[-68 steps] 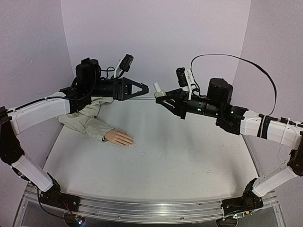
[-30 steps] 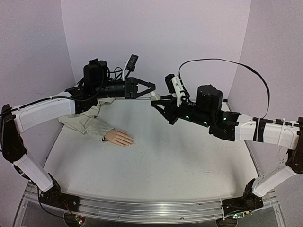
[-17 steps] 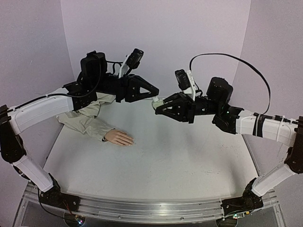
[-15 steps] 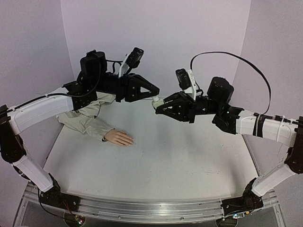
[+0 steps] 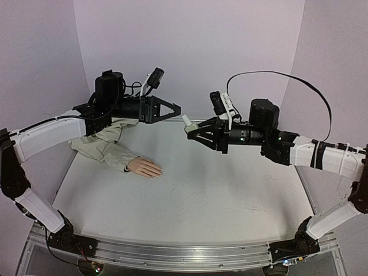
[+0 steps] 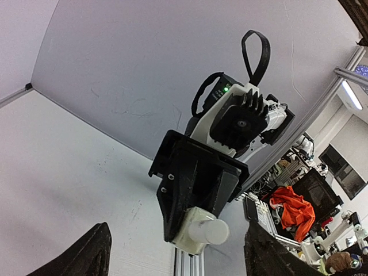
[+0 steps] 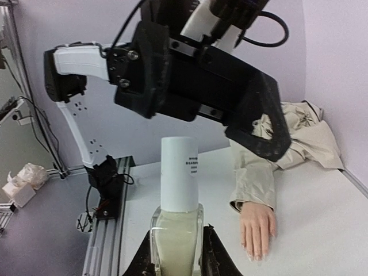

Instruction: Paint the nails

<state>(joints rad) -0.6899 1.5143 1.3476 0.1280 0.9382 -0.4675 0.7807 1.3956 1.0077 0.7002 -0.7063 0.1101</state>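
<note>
A flat white table (image 5: 218,190) fills the overhead view, with lilac walls behind it. Two white-and-black robot arms reach in from the near corners and meet in the air above the far half of the table.

The left arm (image 5: 52,135) ends in the left gripper (image 5: 175,109). Its wrist view shows its two black fingers (image 6: 86,256) spread wide apart, holding nothing.

The right arm (image 5: 322,155) ends in the right gripper (image 5: 192,129). It is clamped on a small clear glass bottle of pale liquid with a tall white cylindrical cap (image 7: 178,172). The cap points up and left toward the left gripper. In the left wrist view it sits between that gripper's open fingers, with a gap on each side.

A crumpled beige fabric sleeve (image 5: 106,146) runs diagonally from the far left corner toward the middle of the table. At its end a small peach mannequin hand (image 5: 145,167) lies flat, palm down, left of the table's centre. Its long axis follows the sleeve, and its fingers point right and slightly toward the near edge.

The nails (image 7: 251,252) sit at those fingertips, resting on the table surface. They look pale and whitish in the right wrist view. The hand is well below and apart from both grippers.
</note>
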